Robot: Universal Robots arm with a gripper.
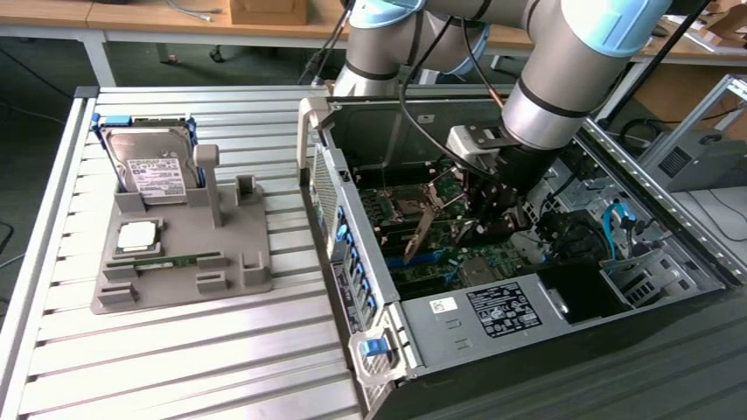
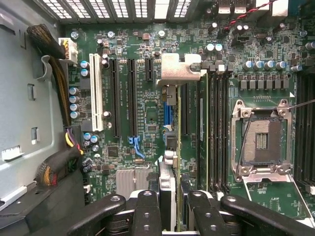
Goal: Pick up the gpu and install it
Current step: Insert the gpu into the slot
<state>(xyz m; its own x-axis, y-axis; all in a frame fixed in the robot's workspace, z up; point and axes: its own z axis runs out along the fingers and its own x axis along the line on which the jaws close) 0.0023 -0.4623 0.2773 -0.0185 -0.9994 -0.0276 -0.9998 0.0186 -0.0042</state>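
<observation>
black fingers (image 2: 147,211) of the end effector (image 2: 172,212) lie closest to the wrist view. they are part-closed and clamped on the gpu (image 2: 168,183), which runs edge-on away from them with its silver bracket (image 2: 179,69) at the far end.

step in hand, as judged: installation. the card hangs inside the pc case (image 1: 386,350), directly over the motherboard (image 2: 147,123), and appears not yet seated. seating calls for the card's edge to line up along the blue slot just beneath it.

contents of the case: the motherboard, with an empty cpu socket (image 2: 261,140) to one side of the end effector.

well apart from the end effector, on the bench (image 1: 175,376), a grey holder (image 1: 175,284) carries a hard drive (image 1: 157,171), a processor (image 1: 136,234) and a memory stick (image 1: 164,261).
</observation>
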